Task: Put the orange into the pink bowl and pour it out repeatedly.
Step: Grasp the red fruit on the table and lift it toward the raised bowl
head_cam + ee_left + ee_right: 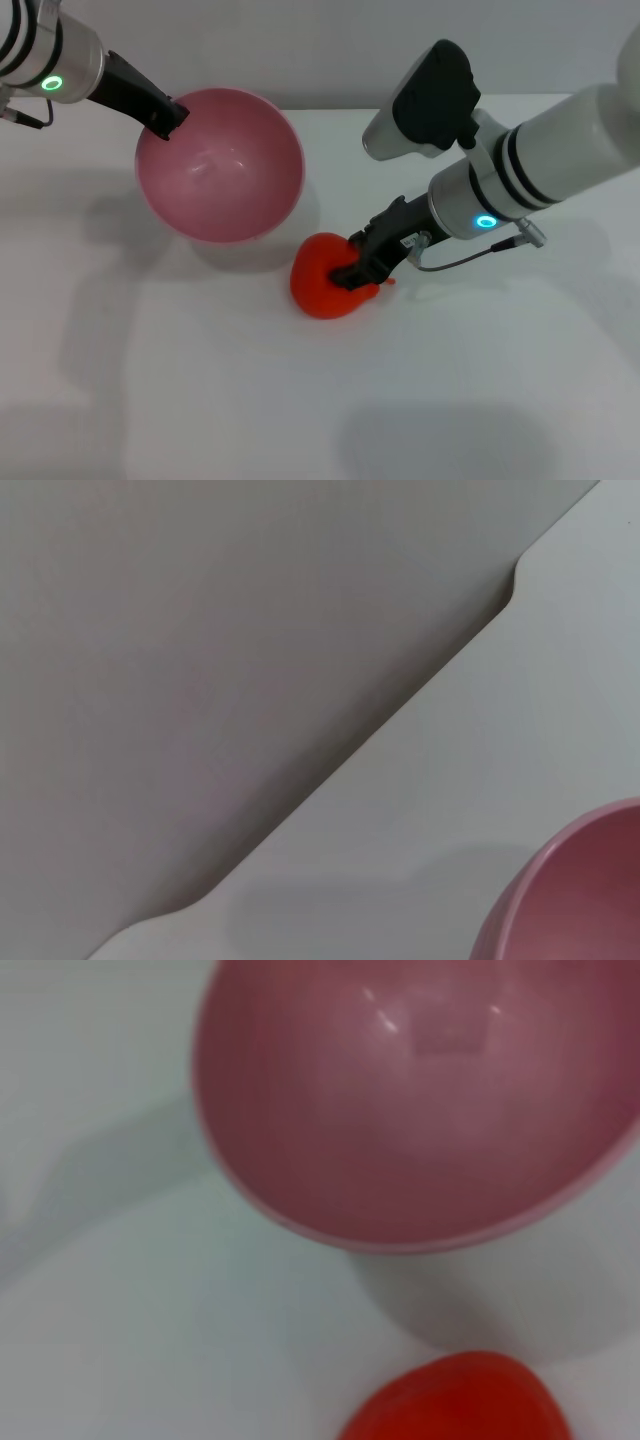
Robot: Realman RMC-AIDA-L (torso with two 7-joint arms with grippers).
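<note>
In the head view we see the pink bowl (220, 165) held at its far-left rim by the left end effector (165, 117), which is closed on that rim; the bowl seems tilted, with its opening turned toward the orange (325, 278). The orange lies on the white tabletop (200, 380) just beside the bowl, at its near-right side, and the bowl is empty. The right end effector (355, 268) has its dark fingers part open at the right side of the orange. We judge that the step in hand is to carry the orange into the bowl. To do it well, we would take a firm grip on the round fruit, lift it above the bowl's rim before moving across, and release it low over the middle so it does not bounce out; the left arm should bring the bowl level first. In the left wrist view we see only a part of the pink bowl (575, 900), the pale tabletop (420, 810) beyond it, and a grey surface past the tabletop's edge. In the right wrist view the glossy inside of the pink bowl (430, 1100) is empty, and the orange (460, 1400) rests on the tabletop (130, 1310) near it, not touching. The surface is plain, smooth and white, with soft shadows.
</note>
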